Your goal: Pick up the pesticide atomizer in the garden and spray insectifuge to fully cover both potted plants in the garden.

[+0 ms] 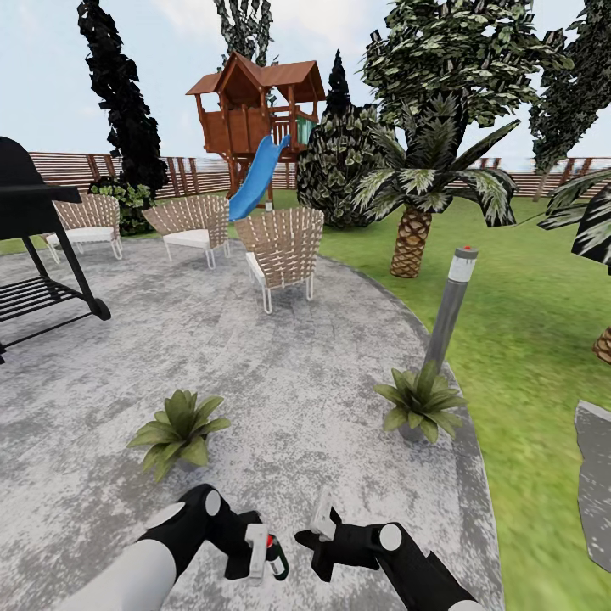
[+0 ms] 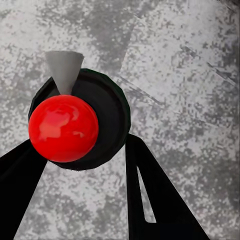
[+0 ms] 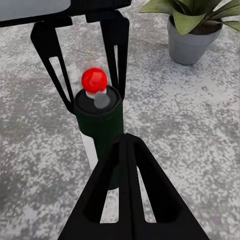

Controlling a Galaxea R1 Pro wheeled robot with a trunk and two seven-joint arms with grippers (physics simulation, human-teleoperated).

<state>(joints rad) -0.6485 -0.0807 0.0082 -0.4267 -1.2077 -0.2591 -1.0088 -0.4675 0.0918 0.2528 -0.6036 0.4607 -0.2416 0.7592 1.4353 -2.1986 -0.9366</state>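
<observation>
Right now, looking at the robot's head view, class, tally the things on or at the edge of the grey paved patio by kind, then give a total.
Wicker chairs with white seats: 3
Low green potted plants in grey pots: 2
Dark green atomizer bottle with red cap: 1
Grey bollard lamp post: 1
Black barbecue grill: 1
Total: 8

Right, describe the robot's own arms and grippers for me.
Both arms are black with round white joint caps and a white forearm shell shows on the left one. The left gripper and right gripper have whitish housings in the head view; their fingers are flat black tapered blades with long slot cut-outs.
</observation>
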